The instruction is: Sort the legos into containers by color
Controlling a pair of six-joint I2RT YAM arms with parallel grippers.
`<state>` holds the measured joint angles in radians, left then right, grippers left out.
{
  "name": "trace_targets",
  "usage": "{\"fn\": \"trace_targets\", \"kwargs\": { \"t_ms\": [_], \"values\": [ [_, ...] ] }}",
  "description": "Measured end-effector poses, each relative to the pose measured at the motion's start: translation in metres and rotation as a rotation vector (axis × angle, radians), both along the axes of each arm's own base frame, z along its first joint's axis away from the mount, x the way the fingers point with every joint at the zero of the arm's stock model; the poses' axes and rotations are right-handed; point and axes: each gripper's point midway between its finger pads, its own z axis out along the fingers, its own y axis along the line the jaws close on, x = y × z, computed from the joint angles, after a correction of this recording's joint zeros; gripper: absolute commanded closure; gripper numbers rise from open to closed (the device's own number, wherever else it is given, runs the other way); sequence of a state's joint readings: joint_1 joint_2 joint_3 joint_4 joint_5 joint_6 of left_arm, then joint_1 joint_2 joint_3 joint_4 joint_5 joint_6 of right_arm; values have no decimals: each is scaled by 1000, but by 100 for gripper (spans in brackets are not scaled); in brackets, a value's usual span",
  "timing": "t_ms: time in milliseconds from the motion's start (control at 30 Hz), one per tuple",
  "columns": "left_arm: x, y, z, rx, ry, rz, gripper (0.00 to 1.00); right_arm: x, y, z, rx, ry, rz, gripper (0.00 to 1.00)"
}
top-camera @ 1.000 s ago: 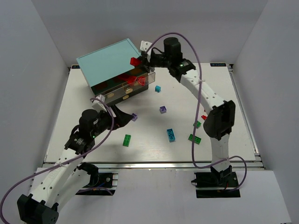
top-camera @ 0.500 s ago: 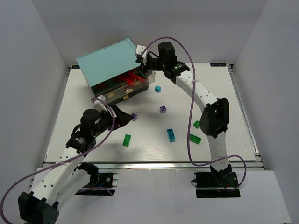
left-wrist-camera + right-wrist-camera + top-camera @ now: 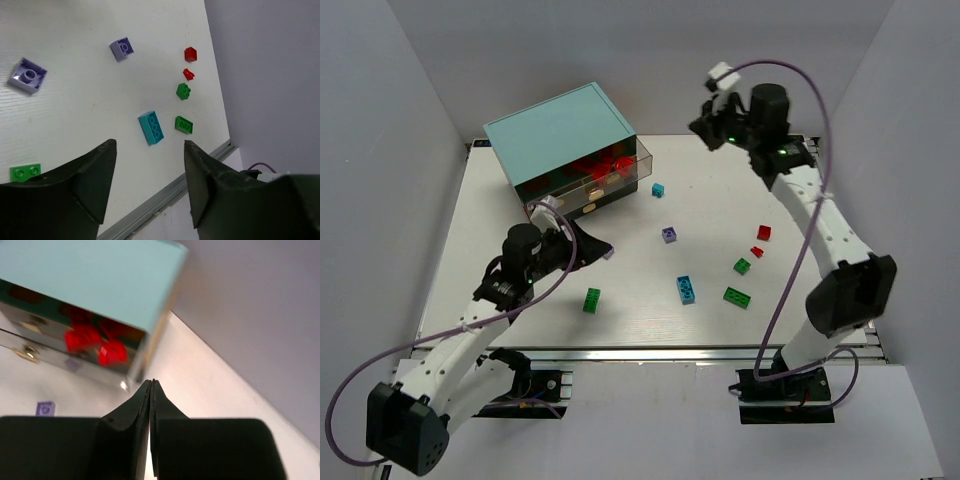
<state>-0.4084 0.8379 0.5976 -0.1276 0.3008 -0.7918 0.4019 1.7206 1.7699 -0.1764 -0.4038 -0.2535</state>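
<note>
Left gripper (image 3: pixel 592 246) first: its dark fingers (image 3: pixel 95 185) are spread wide, nothing between them, well above the white table (image 3: pixel 520 300). Below them sits a small purple studded plastic brick (image 3: pixel 608 250).

Nearest row, left to right:
- a flat green studded brick (image 3: pixel 591 300)
- an oblong cyan-blue studded brick (image 3: pixel 686 289)
- a second flat green brick (image 3: pixel 737 297)

A step further on the right, there's a small chunky green brick (image 3: pixel 743 266), a tiny red piece (image 3: pixel 757 252) and a small red brick (image 3: pixel 764 232), close together. Mid-table lies a second purple brick (image 3: pixel 669 234), and beyond it a small cyan-blue brick (image 3: pixel 658 190).

The loose count is three green, two cyan-blue, two purple and two red, nine in all.

At the far left stands the boxy light-teal cabinet (image 3: pixel 560 130). Its translucent brownish top drawer (image 3: pixel 638 168) holds a cluster of red bricks (image 3: pixel 592 167), too overlapped to count. Cream knobs (image 3: pixel 27 354) show on the drawer fronts.

Farthest back is the right gripper (image 3: pixel 151 382), raised high off the table, right of the cabinet and well apart from it. Its black fingers (image 3: pixel 130 415) are pressed flat together, pinching nothing.
</note>
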Motion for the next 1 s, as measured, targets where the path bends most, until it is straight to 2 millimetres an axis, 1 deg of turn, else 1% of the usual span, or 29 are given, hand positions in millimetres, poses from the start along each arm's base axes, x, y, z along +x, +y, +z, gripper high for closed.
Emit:
{"fn": "trace_targets", "kwargs": {
  "t_ms": [33,67,100,133,167,200,233,300,367,400,467,500,533,567,600,700,733,767,833,900,967,1000],
  "values": [
    [2,-3,-1,-3,4,-13,43,0,-25,-2,8,26,-58,94],
    [4,-7,-4,-5,13,-27,46,-1,-45,-7,13,54,-105,90],
    [7,-12,-8,0,27,-44,49,-1,-72,-18,11,101,-165,78],
    [10,-17,-10,2,38,-60,52,-2,-91,-31,8,149,-211,72],
    [14,-23,-14,7,51,-79,52,-3,-113,-48,2,207,-264,64],
    [17,-30,-18,14,66,-100,53,-4,-130,-65,-3,266,-304,49],
    [20,-36,-20,20,74,-120,53,-6,-149,-86,-12,336,-348,43],
    [28,-51,-21,35,80,-162,53,-17,-179,-129,-37,475,-413,31],
    [37,-70,-18,50,69,-213,49,-30,-203,-160,-48,599,-467,28],
    [42,-79,-16,59,58,-235,44,-36,-213,-172,-48,649,-492,27],
    [54,-101,-14,83,38,-286,39,-47,-229,-186,-34,723,-532,27],
    [61,-113,-13,93,22,-310,35,-50,-234,-188,-22,742,-543,28],
    [67,-126,-13,105,13,-335,33,-51,-238,-188,-4,756,-551,31],
    [73,-138,-15,118,5,-359,32,-52,-242,-187,11,765,-556,36],
    [79,-153,-16,130,-6,-386,30,-52,-245,-187,29,773,-557,47],
    [92,-194,-27,161,-19,-453,28,-58,-251,-184,74,820,-549,61],
    [96,-209,-33,171,-19,-475,28,-58,-252,-182,85,833,-538,62],
    [98,-221,-41,182,-11,-494,28,-57,-253,-181,96,843,-528,63],
    [102,-247,-56,201,5,-529,28,-56,-256,-182,111,863,-513,60],
    [105,-269,-70,217,28,-553,28,-61,-259,-188,122,901,-501,52],
    [108,-290,-79,221,42,-566,28,-66,-261,-197,121,941,-492,47],
    [110,-299,-82,218,51,-568,28,-69,-261,-201,120,959,-488,46]
  ]
}}
